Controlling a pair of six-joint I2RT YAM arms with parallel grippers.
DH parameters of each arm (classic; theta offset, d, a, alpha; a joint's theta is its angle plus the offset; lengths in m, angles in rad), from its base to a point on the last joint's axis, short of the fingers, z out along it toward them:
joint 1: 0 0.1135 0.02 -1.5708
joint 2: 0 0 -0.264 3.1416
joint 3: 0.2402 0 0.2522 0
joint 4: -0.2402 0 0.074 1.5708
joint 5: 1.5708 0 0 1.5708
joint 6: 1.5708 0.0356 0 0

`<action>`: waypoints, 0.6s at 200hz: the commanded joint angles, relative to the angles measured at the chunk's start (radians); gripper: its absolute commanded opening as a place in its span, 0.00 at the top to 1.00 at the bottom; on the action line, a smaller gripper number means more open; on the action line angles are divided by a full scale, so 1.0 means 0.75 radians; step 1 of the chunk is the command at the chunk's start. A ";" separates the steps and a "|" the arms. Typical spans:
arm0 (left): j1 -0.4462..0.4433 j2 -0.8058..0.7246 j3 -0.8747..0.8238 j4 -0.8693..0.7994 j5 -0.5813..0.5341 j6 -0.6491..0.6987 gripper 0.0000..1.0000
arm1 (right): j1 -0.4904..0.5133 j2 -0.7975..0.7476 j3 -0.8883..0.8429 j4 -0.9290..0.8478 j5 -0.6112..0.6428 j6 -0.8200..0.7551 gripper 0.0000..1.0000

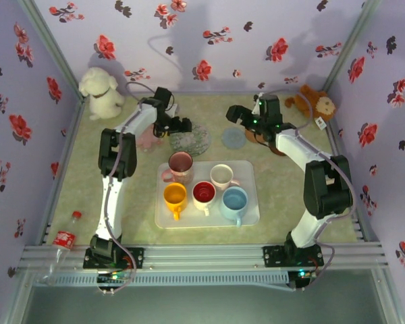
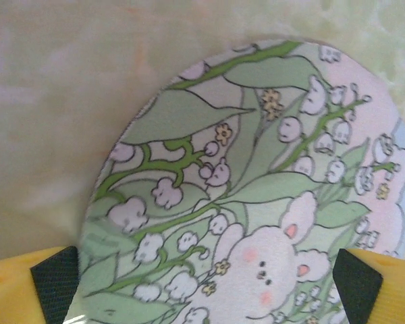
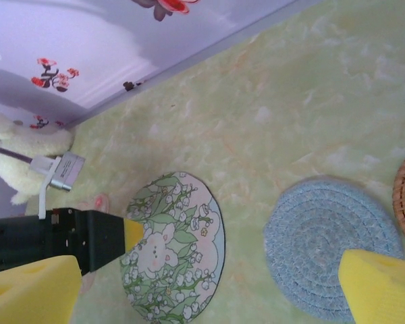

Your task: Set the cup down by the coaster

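left end effector (image 1: 181, 126) low, over floral coaster (image 2: 256, 202) — jaws apart

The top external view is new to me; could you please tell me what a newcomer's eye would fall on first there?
Five bright mugs crowd a white tray at the table's near middle. Behind it lie a floral coaster and a blue woven coaster, and a white plush toy and a brown plush toy sit in the far corners.
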 commanded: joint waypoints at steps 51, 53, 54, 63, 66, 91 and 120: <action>0.022 -0.362 -0.046 -0.008 -0.157 0.041 0.01 | 0.038 -0.093 0.140 -0.460 0.103 -0.285 0.01; 0.024 -0.373 -0.052 -0.007 -0.159 0.042 0.01 | 0.038 -0.099 0.140 -0.466 0.107 -0.289 0.01; 0.023 -0.379 -0.055 -0.006 -0.158 0.044 0.01 | 0.039 -0.101 0.139 -0.468 0.108 -0.291 0.01; 0.023 -0.431 -0.085 0.001 -0.161 0.052 0.01 | 0.040 -0.122 0.132 -0.495 0.121 -0.303 0.01; 0.024 -0.449 -0.098 0.005 -0.160 0.055 0.00 | 0.041 -0.130 0.127 -0.503 0.123 -0.307 0.01; 0.023 -0.630 -0.263 0.062 -0.148 0.112 0.01 | 0.043 -0.204 0.078 -0.549 0.144 -0.335 0.01; 0.042 -0.894 -0.578 0.208 -0.078 0.210 0.01 | 0.043 -0.306 -0.005 -0.565 0.169 -0.355 0.01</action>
